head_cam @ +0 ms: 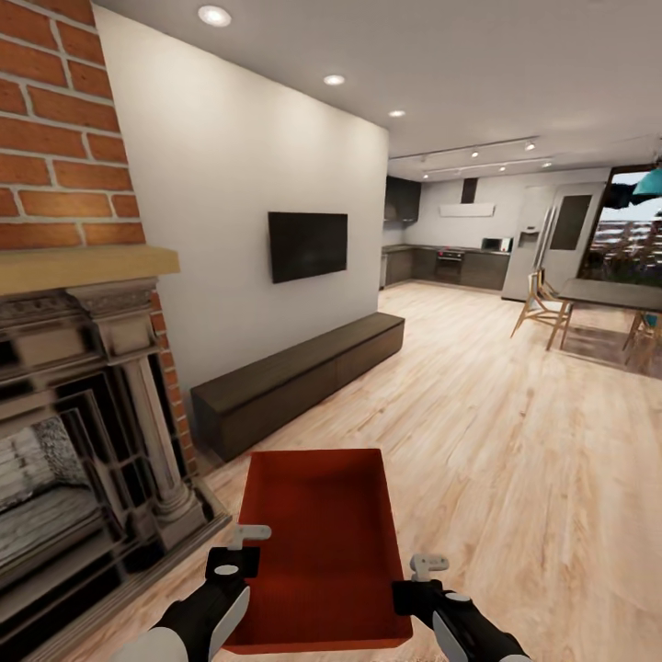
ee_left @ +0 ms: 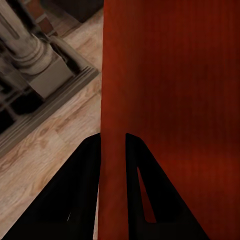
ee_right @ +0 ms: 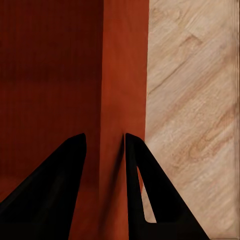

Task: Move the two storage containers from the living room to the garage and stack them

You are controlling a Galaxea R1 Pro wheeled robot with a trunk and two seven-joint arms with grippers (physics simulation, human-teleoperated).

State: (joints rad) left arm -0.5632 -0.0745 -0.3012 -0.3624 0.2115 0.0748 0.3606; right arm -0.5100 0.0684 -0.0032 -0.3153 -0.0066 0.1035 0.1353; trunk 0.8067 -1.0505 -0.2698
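A single orange-red bin [head_cam: 317, 547] is held off the wood-plank floor [head_cam: 496, 432] at the lower centre of the head view, one arm at each long wall. The step in hand is judged to be the carry toward the garage, which cannot be seen from here.

For the carry to go well, both grips should be kept equally firm and the two arms level with each other, so that the bin is neither twisted nor tipped. The base is best driven smoothly, with room kept from the fireplace [head_cam: 83, 423] at the left of the frame and from the dark bench [head_cam: 299, 377] along the wall ahead. Sudden turns should be avoided, since only thin walls are pinched.

The left gripper [head_cam: 241, 549] is clamped on the bin's left wall: in the left wrist view that wall [ee_left: 112, 150] is pinched between the two dark fingers [ee_left: 90, 170], one on either face. The right gripper [head_cam: 421, 579] is likewise clamped on the right wall [ee_right: 105, 150], with a finger [ee_right: 137, 165] outside over the floor and the other inside the bin. Both jaws are nearly closed, parted only by the wall's thickness.
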